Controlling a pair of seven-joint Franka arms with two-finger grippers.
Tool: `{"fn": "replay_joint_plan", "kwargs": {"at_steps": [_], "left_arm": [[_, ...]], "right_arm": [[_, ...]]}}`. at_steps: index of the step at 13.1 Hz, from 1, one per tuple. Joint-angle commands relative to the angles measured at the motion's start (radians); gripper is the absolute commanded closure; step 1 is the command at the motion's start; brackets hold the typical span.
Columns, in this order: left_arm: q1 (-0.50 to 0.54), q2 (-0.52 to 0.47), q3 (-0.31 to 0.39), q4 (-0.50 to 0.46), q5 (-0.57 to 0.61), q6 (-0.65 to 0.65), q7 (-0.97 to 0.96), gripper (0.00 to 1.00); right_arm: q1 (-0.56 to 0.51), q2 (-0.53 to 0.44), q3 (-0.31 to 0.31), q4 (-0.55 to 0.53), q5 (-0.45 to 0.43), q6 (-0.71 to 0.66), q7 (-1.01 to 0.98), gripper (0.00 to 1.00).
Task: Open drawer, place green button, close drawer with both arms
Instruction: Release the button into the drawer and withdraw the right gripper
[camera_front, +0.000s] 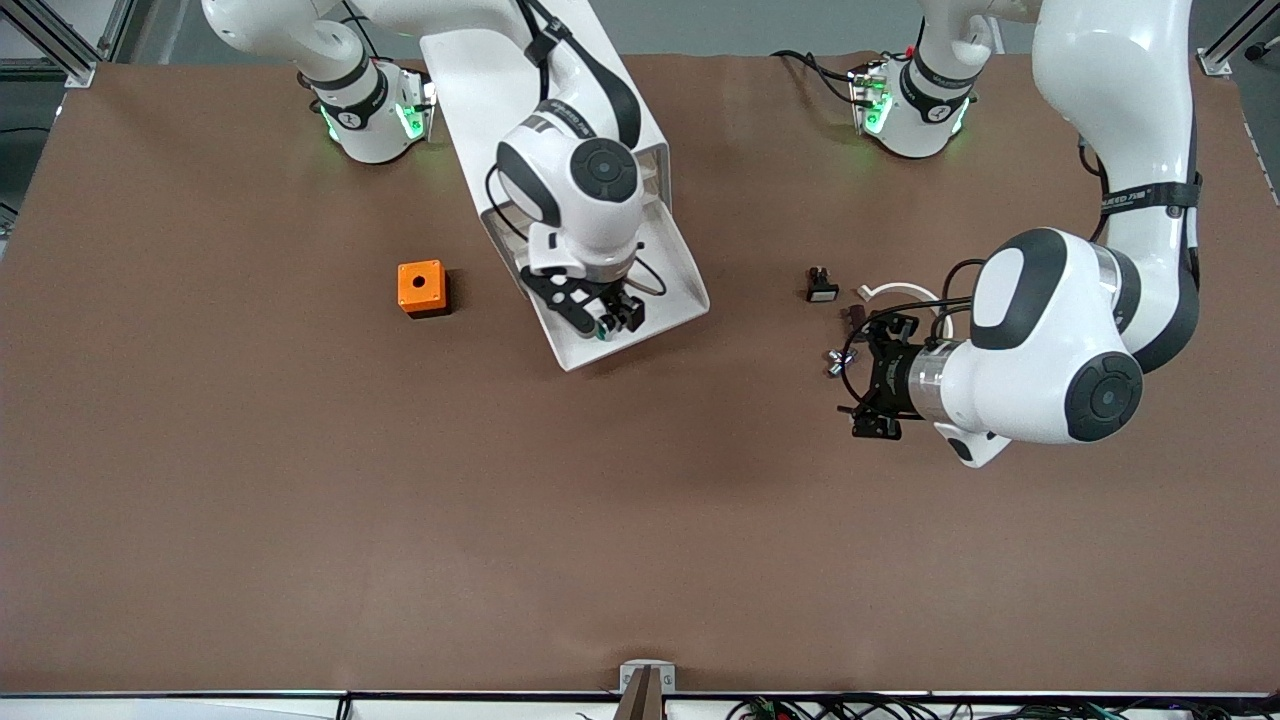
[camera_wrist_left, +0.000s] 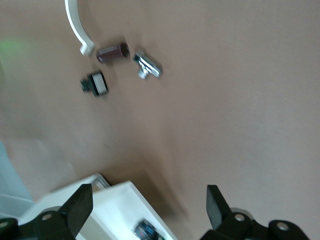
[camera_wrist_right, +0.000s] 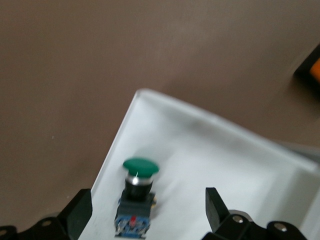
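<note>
- The worktop (camera_front: 300, 520), covered in brown, is lying bare along the stretch nearest the front camera.
- The left tool (camera_front: 872, 372) is hovering high over the worktop toward the left arm's end, its wrist slanting steeply down and its fingers (camera_wrist_left: 75, 207) standing spread, released and grasping nothing.
- The left arm is coming down from its base at about one o'clock of the front view and bending sharply at the elbow; it is moving.
- Close by that tool, a small metal fitting (camera_front: 836, 362), a dark reddish cylinder (camera_front: 858, 317), a curved white strip (camera_front: 900, 292) and a black-bodied white-faced part (camera_front: 821, 285) are lying together on the worktop.
- The right tool (camera_front: 608, 318) is pointing down into the drawer (camera_front: 660, 290), its fingers (camera_wrist_right: 77, 210) standing apart on either side of the button (camera_wrist_right: 136, 197), released.
- The button is lying in the drawer near its corner, green cap toward the drawer's rim and bluish block toward the right tool.
- The drawer is standing pulled out of the white cabinet (camera_front: 480, 80), which is lying slantwise on the worktop from about eleven o'clock toward five o'clock.
- An orange box with a hole (camera_front: 421, 287) is sitting at nine o'clock of the drawer, well apart.
- The right arm is reaching from its base, farthest from the front camera, over the cabinet.
</note>
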Motion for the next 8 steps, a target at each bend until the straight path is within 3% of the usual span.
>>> {"fn": "replay_joint_plan", "kwargs": {"at_steps": [1,4,8], "left_arm": [[-0.003,-0.003,-0.003,-0.026,0.061,-0.03,0.065,0.0],[-0.034,0.055,-0.004,-0.058,0.193,-0.038,0.067,0.0],[-0.066,0.092,-0.012,-0.052,0.207,0.04,0.082,0.0]], "right_arm": [[-0.14,-0.109,0.015,-0.005,-0.013,-0.121,-0.267,0.0],[-0.295,-0.177,0.014,-0.005,-0.013,-0.201,-0.564,0.0],[-0.493,-0.275,0.015,-0.008,-0.013,-0.301,-0.924,0.0]]}}
